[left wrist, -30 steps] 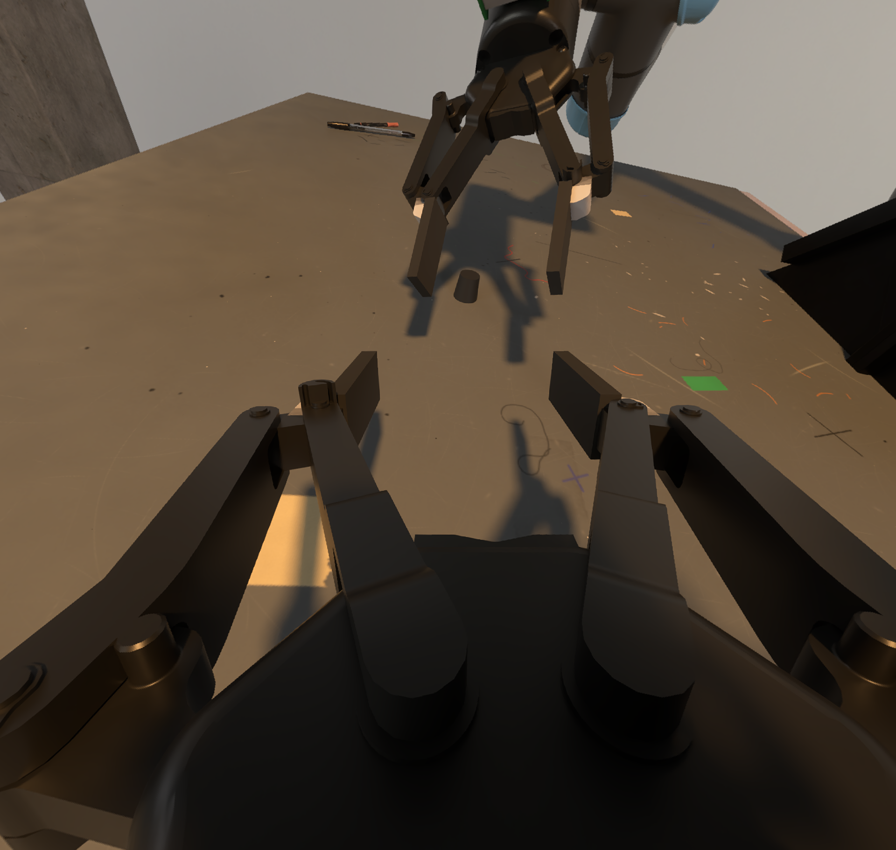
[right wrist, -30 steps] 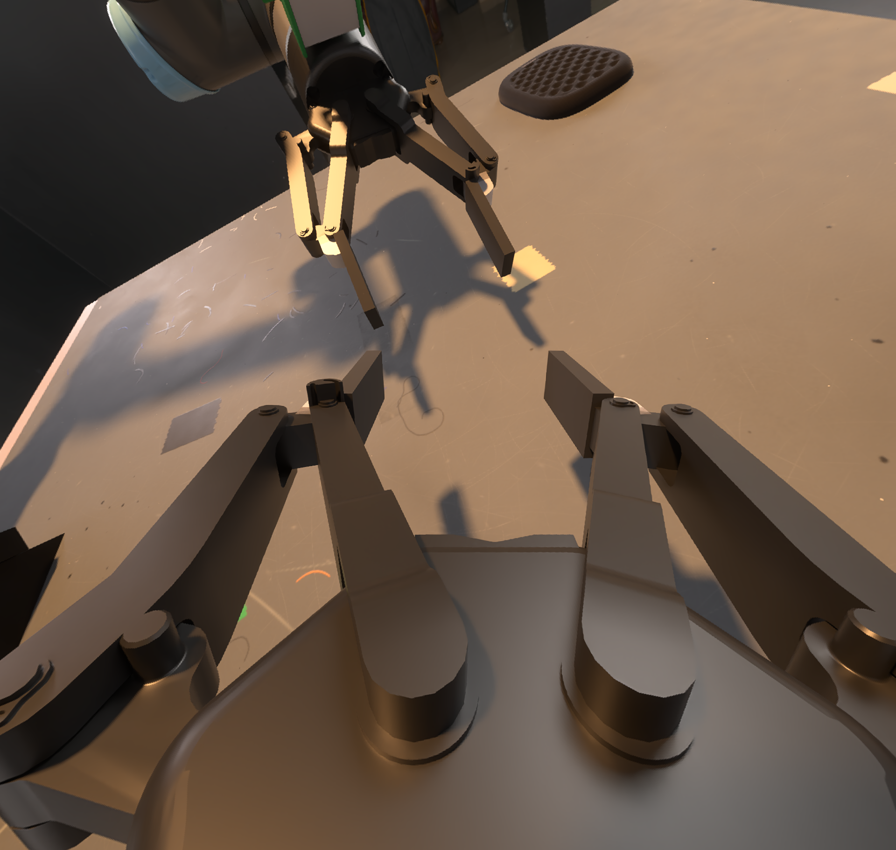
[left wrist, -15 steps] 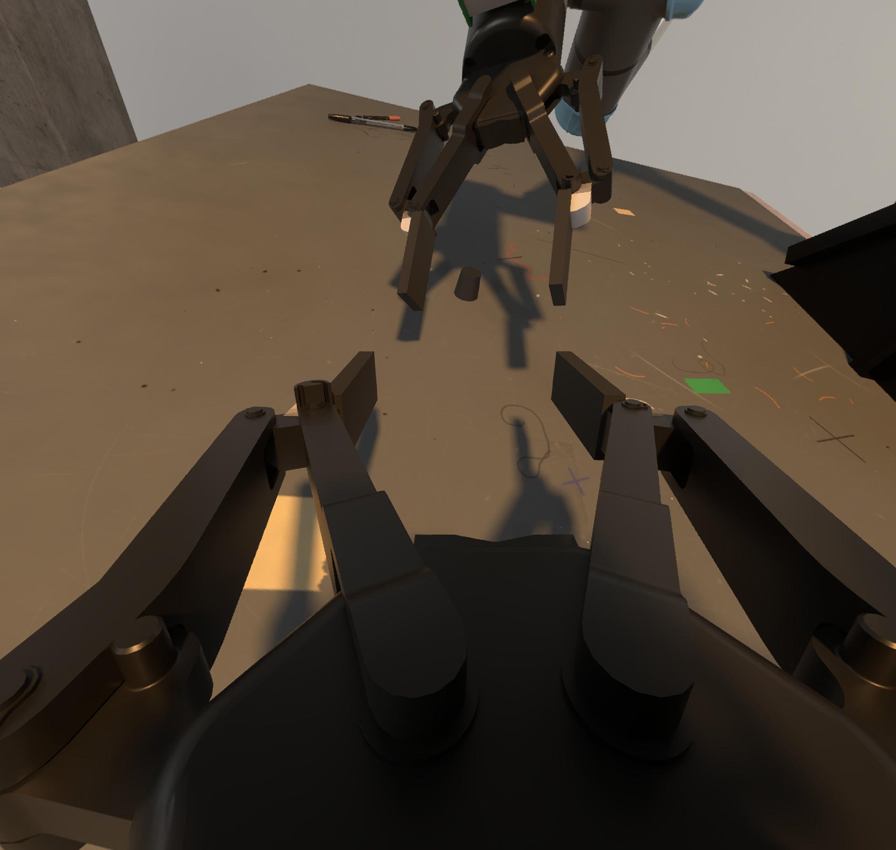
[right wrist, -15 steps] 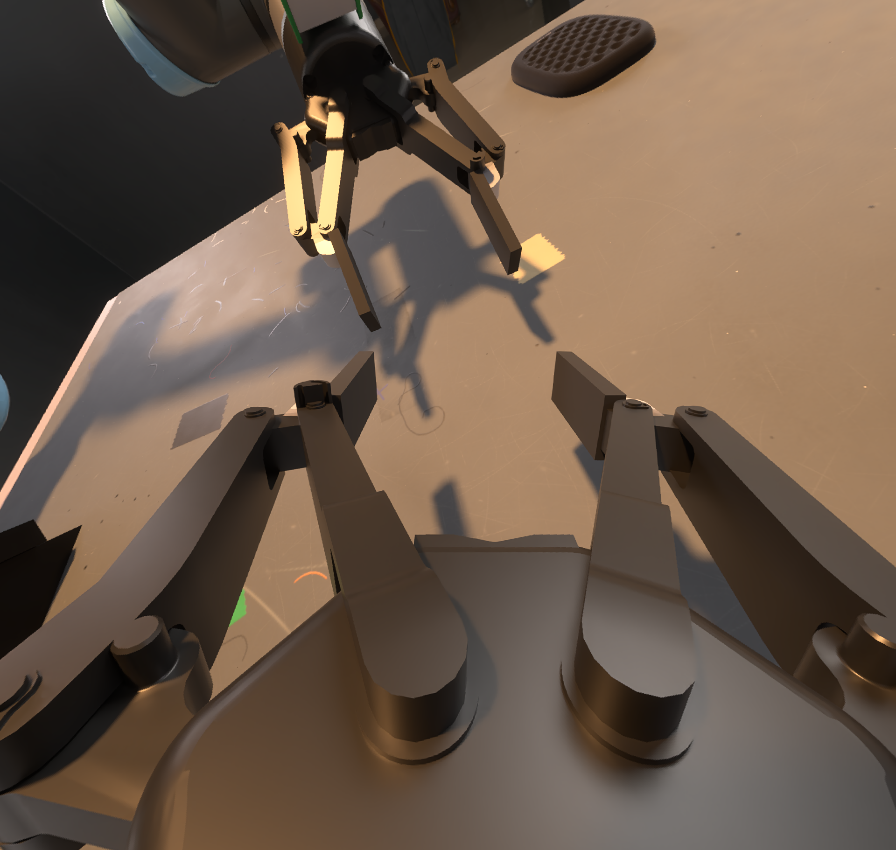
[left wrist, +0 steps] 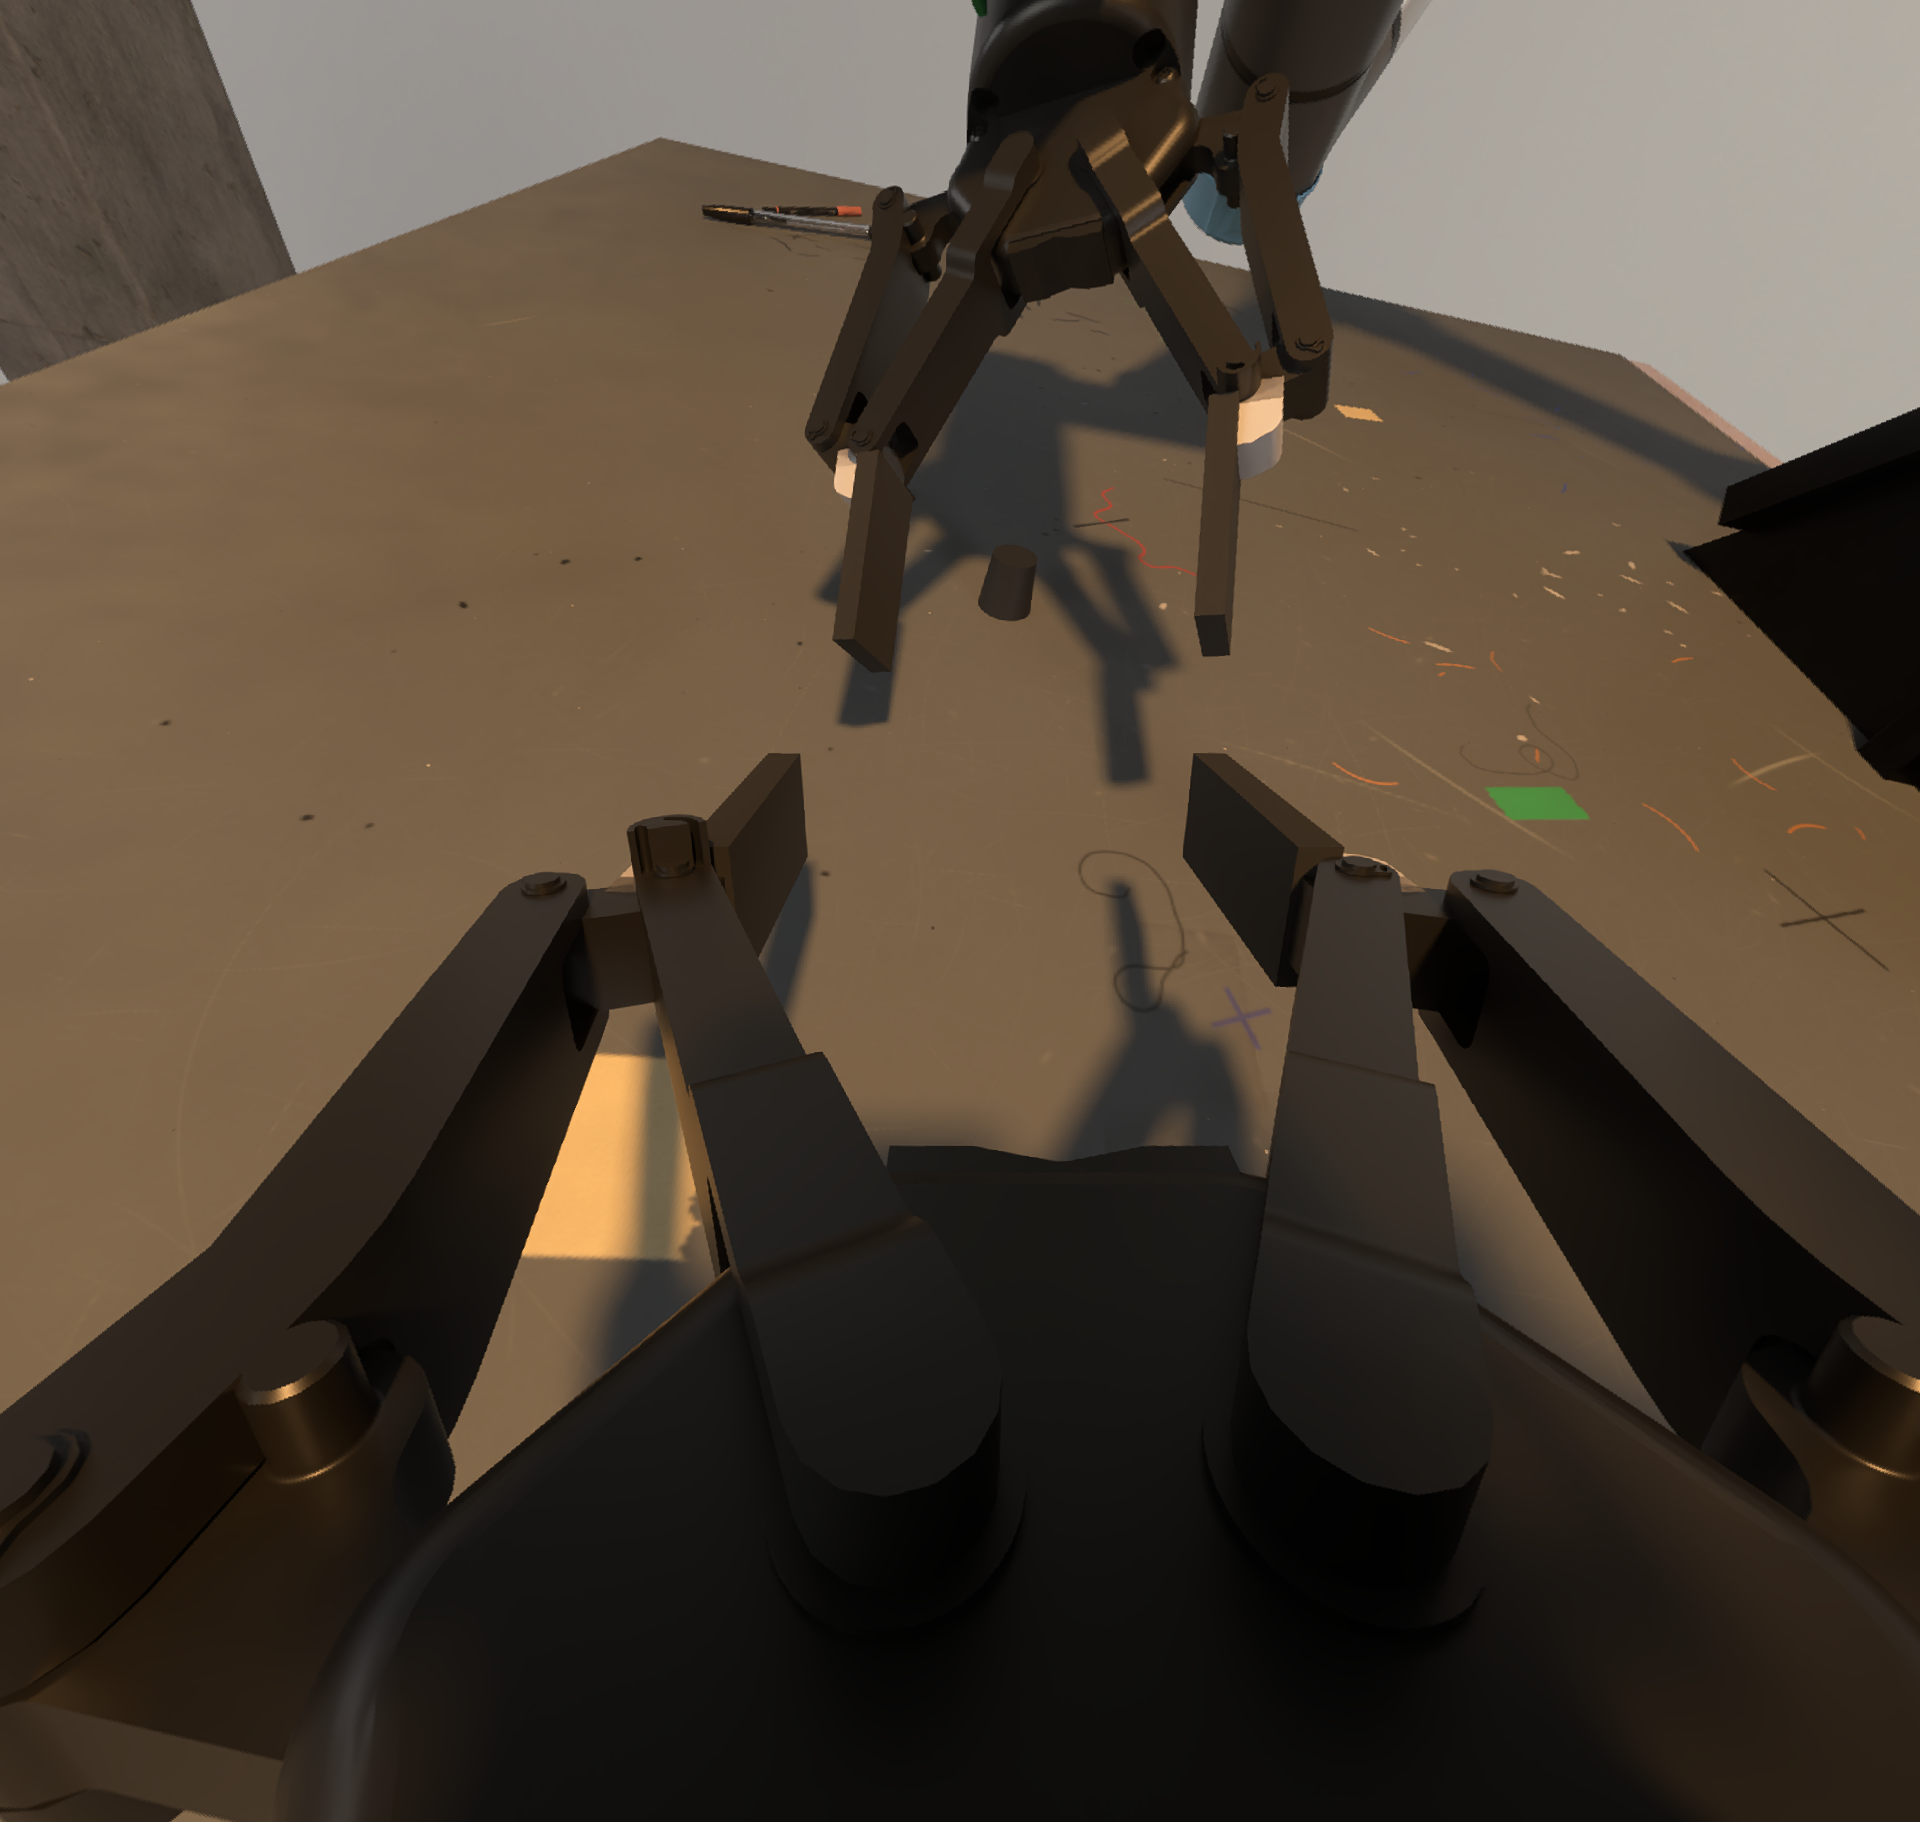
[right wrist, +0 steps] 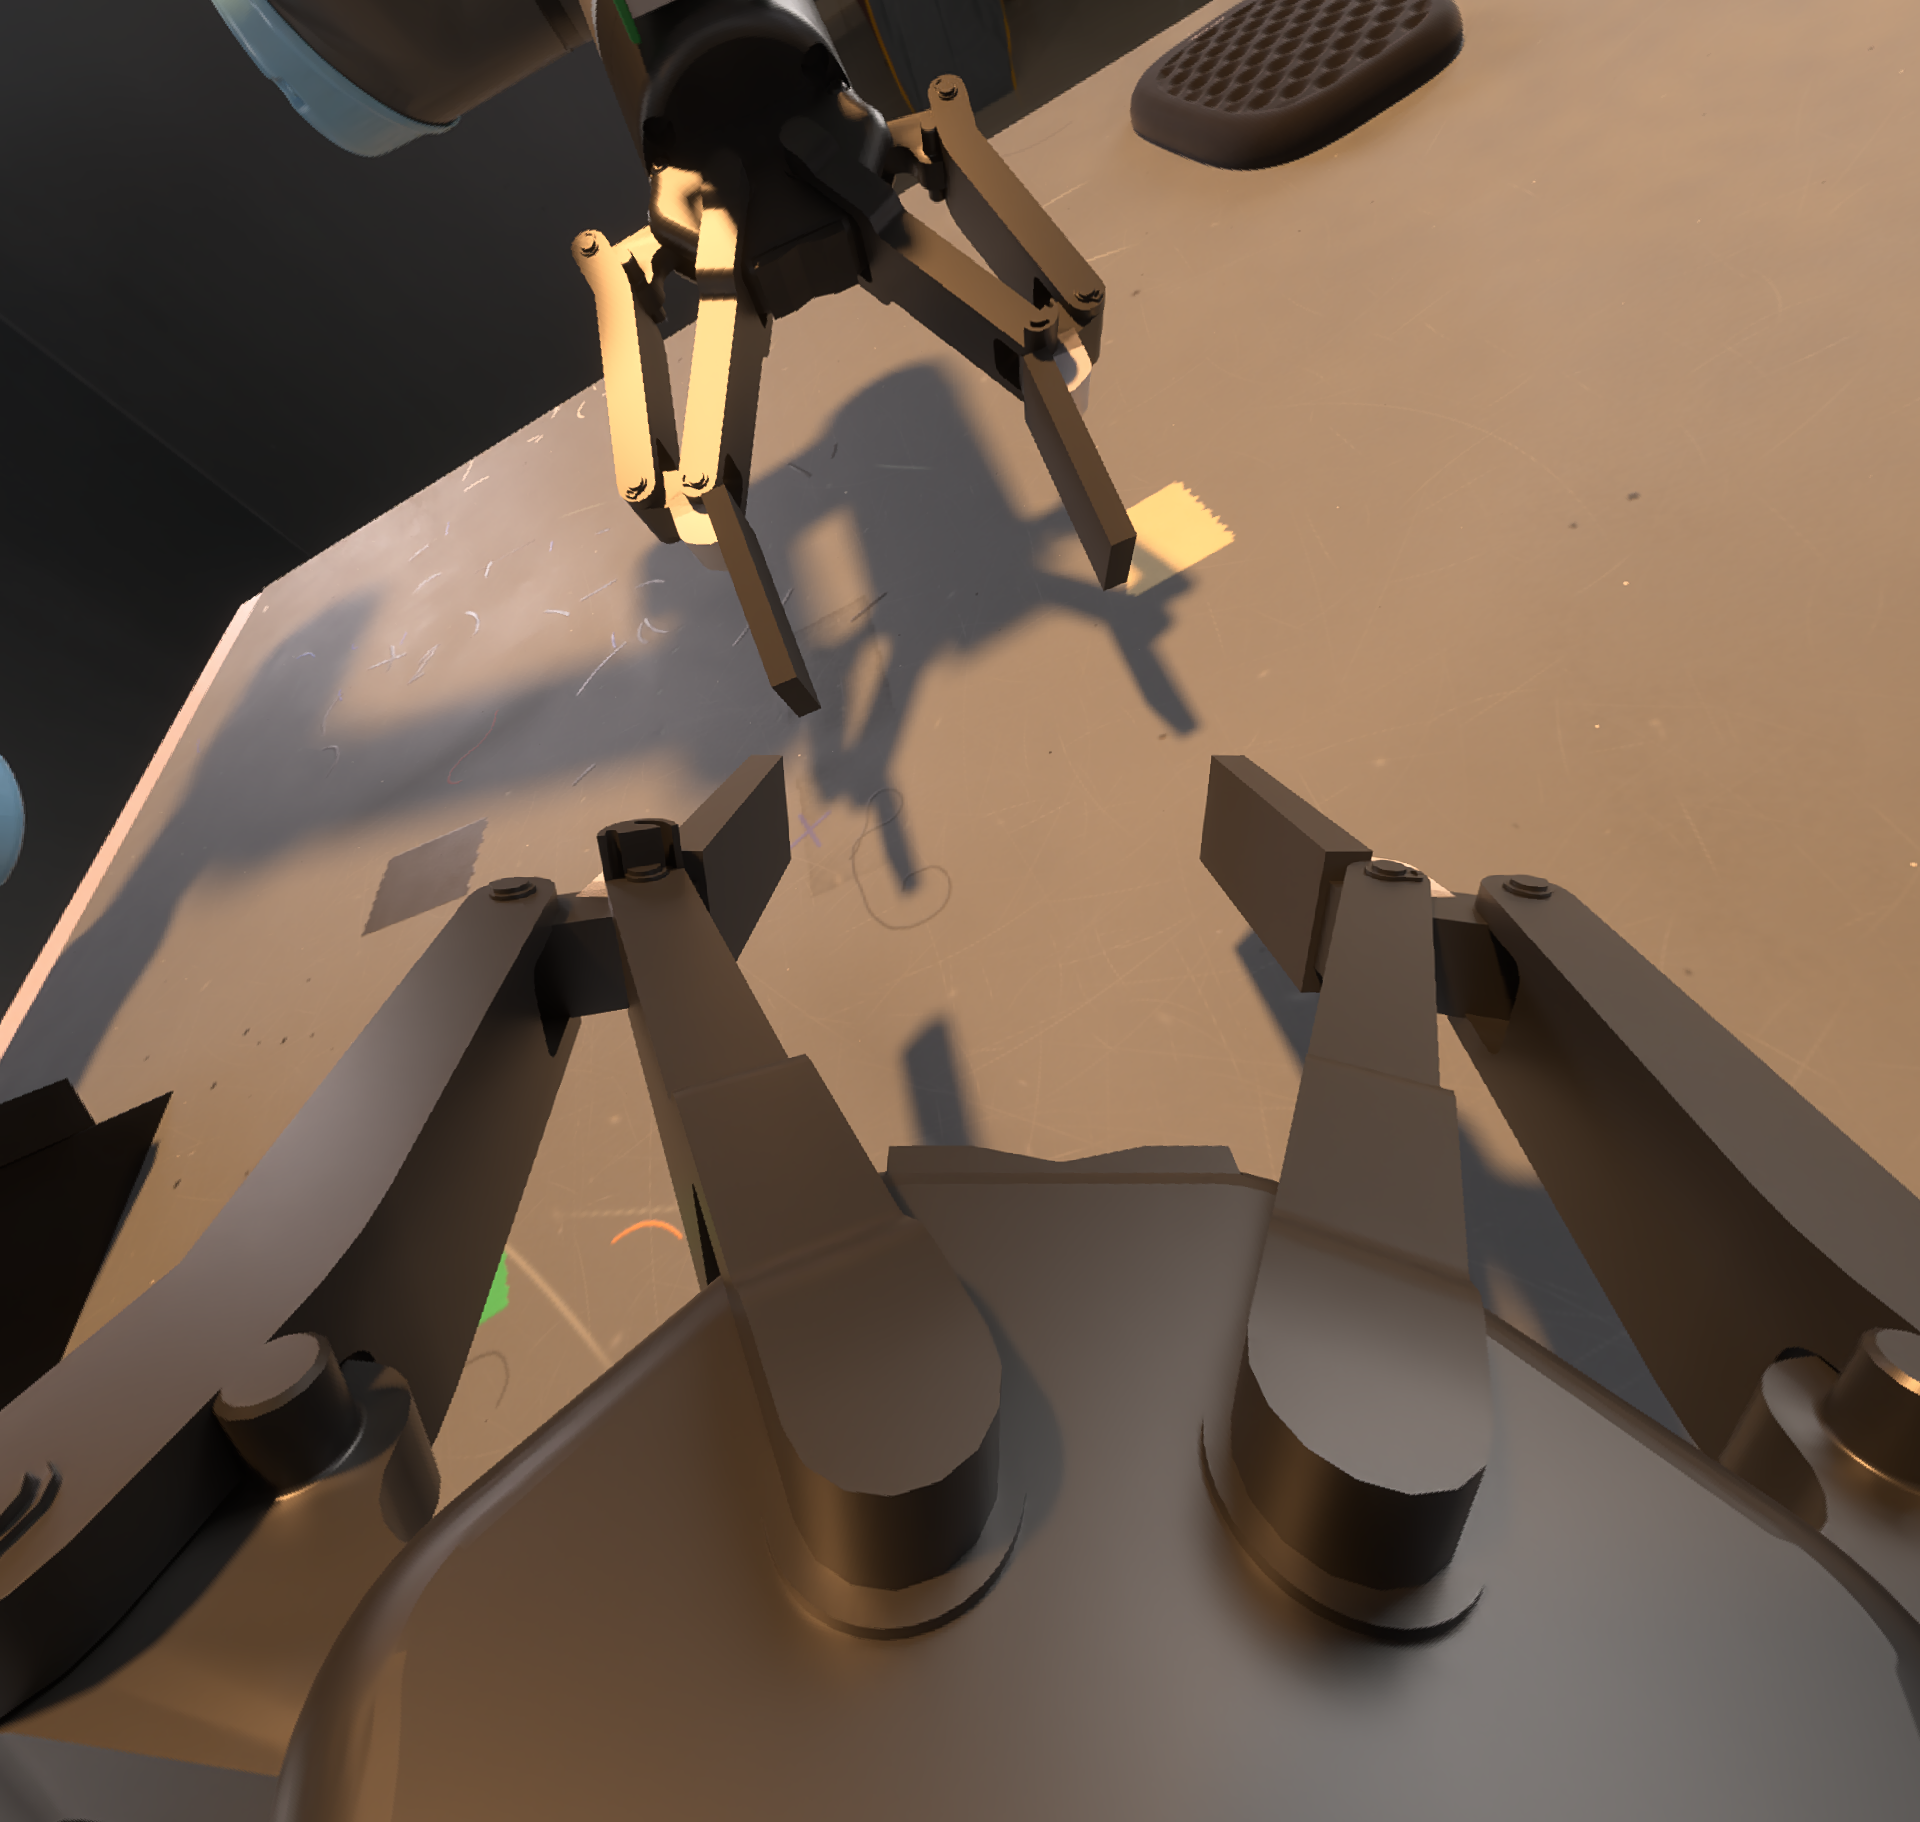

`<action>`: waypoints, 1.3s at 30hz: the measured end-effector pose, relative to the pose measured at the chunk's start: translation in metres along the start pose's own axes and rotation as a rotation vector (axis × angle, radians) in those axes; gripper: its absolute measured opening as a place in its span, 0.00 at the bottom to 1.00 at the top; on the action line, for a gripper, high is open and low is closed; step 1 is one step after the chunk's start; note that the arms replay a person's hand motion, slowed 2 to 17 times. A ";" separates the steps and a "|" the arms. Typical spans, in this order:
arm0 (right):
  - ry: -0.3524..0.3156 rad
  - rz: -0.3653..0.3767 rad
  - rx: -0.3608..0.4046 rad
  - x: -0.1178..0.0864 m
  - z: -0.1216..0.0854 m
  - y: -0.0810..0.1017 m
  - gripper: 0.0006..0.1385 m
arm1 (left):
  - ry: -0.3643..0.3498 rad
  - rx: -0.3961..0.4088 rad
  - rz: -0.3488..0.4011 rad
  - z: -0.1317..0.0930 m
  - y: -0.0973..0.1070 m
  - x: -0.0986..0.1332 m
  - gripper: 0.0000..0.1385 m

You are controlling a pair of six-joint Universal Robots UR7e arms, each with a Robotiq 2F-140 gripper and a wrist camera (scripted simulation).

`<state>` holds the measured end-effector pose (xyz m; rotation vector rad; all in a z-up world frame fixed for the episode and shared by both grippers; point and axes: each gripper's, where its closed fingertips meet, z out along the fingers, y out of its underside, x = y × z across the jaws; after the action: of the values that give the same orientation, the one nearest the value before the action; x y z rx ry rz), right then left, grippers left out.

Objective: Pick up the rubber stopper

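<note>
Two pens (left wrist: 784,217) (markings unreadable) lie beyond stopper (left wrist: 1007,582).

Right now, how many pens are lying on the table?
2, as far as I can tell: a black pen and an orange-tipped pen lie side by side at the table's far edge. Others may be hidden behind the right gripper.

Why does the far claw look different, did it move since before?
Yes. In the left wrist view the right gripper has come nearer the camera, its fingers now in front of the rubber stopper, which stayed put.
</note>
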<state>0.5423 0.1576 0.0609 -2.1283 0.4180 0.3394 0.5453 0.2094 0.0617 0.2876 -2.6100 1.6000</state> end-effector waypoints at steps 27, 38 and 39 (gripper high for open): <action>0.109 -0.183 0.004 0.005 0.003 -0.004 0.76 | -0.134 -0.047 0.183 -0.001 0.004 -0.006 0.69; 0.153 -0.261 0.011 0.007 0.006 -0.007 0.76 | -0.187 -0.069 0.242 -0.004 0.007 -0.008 0.69; 0.157 -0.268 0.011 0.007 0.006 -0.007 0.76 | -0.192 -0.069 0.249 -0.004 0.007 -0.008 0.69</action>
<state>0.5517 0.1652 0.0603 -2.1749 0.2179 0.0169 0.5522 0.2172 0.0566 0.1210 -2.9421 1.6203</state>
